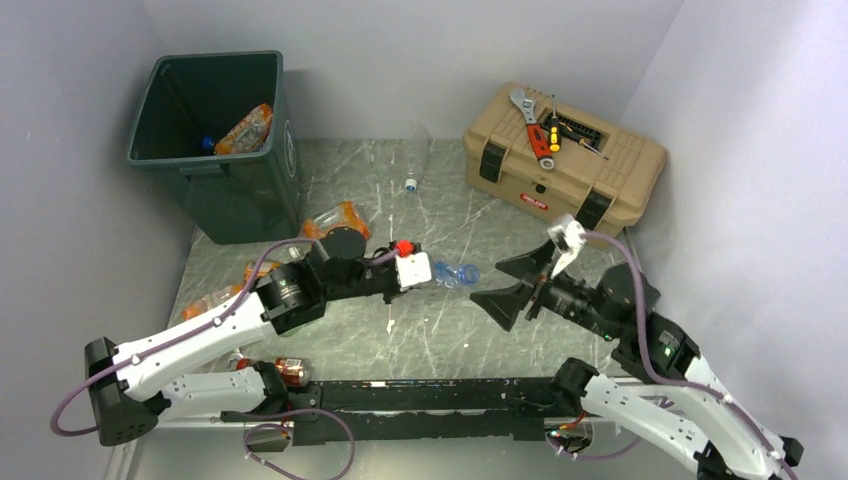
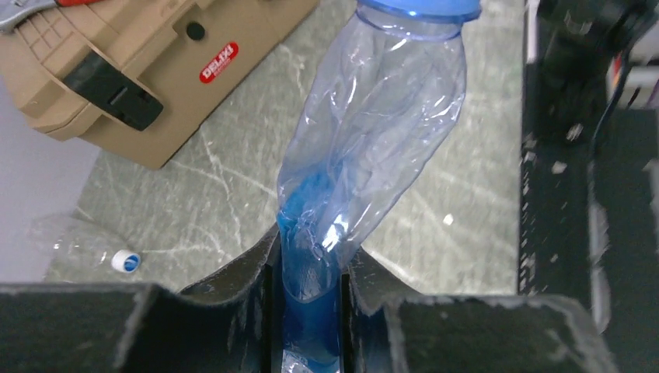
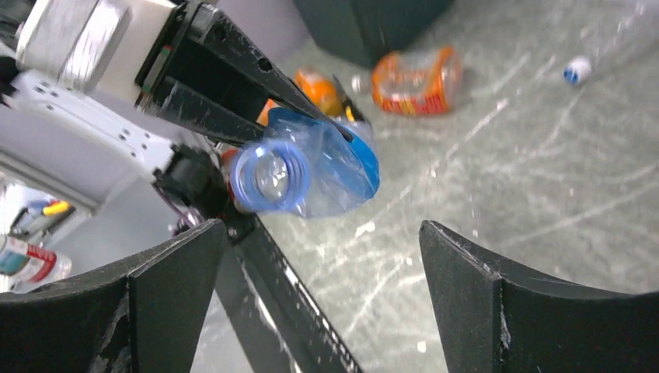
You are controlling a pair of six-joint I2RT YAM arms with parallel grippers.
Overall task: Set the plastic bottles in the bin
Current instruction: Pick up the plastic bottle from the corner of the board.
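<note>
My left gripper is shut on a crushed clear blue plastic bottle and holds it over the middle of the table. In the left wrist view the bottle sticks out from between the shut fingers of the left gripper. My right gripper is open and empty, facing the bottle from the right; the bottle's mouth shows ahead of it. The dark green bin stands at the far left with an orange bottle inside. An orange bottle lies by the bin.
A tan toolbox with a wrench and screwdrivers on top stands far right. A clear bottle lies at the back. More orange bottles lie under the left arm, and one with a red label lies near its base.
</note>
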